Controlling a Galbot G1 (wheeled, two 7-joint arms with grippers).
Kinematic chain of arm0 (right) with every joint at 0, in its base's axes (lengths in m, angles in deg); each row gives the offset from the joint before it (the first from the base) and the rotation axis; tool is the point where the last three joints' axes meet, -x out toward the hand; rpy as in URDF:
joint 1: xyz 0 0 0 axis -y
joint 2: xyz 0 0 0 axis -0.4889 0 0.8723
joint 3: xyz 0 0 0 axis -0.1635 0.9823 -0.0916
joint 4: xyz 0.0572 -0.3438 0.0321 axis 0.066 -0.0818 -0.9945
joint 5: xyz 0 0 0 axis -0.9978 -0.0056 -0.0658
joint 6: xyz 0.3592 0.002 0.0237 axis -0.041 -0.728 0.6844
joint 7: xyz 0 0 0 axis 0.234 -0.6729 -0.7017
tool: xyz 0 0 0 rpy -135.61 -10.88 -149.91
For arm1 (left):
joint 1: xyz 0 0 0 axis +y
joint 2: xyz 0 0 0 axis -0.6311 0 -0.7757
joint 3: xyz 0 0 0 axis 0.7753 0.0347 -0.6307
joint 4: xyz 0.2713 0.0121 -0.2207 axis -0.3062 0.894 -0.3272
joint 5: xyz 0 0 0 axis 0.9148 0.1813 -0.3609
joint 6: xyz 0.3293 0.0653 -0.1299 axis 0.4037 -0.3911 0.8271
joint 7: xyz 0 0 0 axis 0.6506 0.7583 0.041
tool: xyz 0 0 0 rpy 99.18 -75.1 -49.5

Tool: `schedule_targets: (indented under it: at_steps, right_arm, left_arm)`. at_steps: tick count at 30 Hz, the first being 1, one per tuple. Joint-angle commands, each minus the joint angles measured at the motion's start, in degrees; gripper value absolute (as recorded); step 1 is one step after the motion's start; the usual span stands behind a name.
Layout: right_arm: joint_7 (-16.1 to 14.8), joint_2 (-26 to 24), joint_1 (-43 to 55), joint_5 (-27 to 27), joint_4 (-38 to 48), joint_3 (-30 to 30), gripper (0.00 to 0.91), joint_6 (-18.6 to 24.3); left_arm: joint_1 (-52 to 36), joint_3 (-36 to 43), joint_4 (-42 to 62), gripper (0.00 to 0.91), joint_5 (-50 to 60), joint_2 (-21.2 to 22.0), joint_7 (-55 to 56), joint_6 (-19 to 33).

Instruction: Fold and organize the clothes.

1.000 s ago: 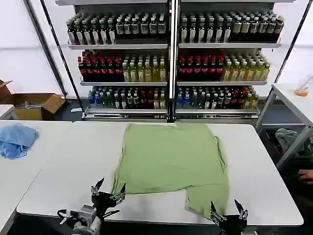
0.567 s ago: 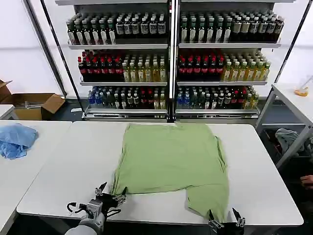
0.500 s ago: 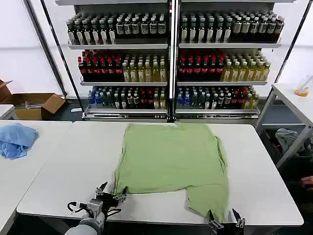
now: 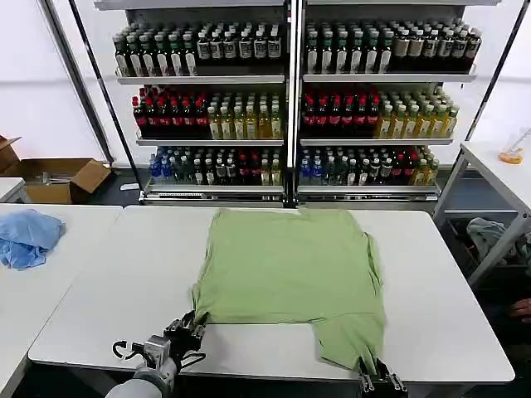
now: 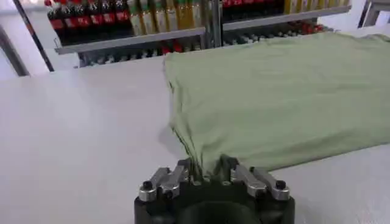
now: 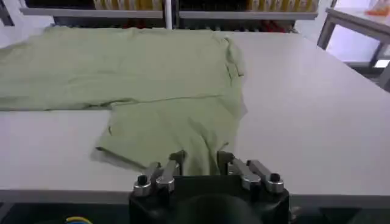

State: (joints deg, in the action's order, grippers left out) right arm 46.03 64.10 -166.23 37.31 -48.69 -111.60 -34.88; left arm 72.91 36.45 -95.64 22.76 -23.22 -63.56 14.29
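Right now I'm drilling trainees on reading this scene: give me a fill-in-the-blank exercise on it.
1. The left gripper is shut on the shirt's near-left ____.
2. The polo shirt is light ____.
3. The right gripper grips the shirt at the table's ____ edge.
4. The crumpled cloth on the side table is ____.

Missing words: corner; green; near; blue

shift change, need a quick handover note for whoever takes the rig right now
Left gripper: at the table's near edge, shut on the near left corner of the green polo shirt.
Right gripper: at the near edge, shut on the shirt's near right flap, which reaches that edge.
Shirt: spread mostly flat on the white table, far hem toward the bottle shelves.
Done: both near corners gripped.
Left: all of the folding and the tidying away.
Also there: a light blue cloth on the left-hand table.
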Motion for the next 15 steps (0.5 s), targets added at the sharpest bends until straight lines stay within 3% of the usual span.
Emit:
schedule_targets:
  at_steps: [1, 15]
  right_arm:
    - [0.1, 0.1, 0.3, -0.7, 0.1, 0.2, 0.0, 0.1]
    - [-0.7, -1.6, -6.4, -0.3, -10.7, -3.8, 0.0, 3.9]
  left_arm:
    - [0.1, -0.2, -0.3, 0.02, -2.5, -0.2, -0.3, 0.5]
    - [9.3, -7.8, -13.8, 0.03, -5.8, -1.2, -1.1, 4.5]
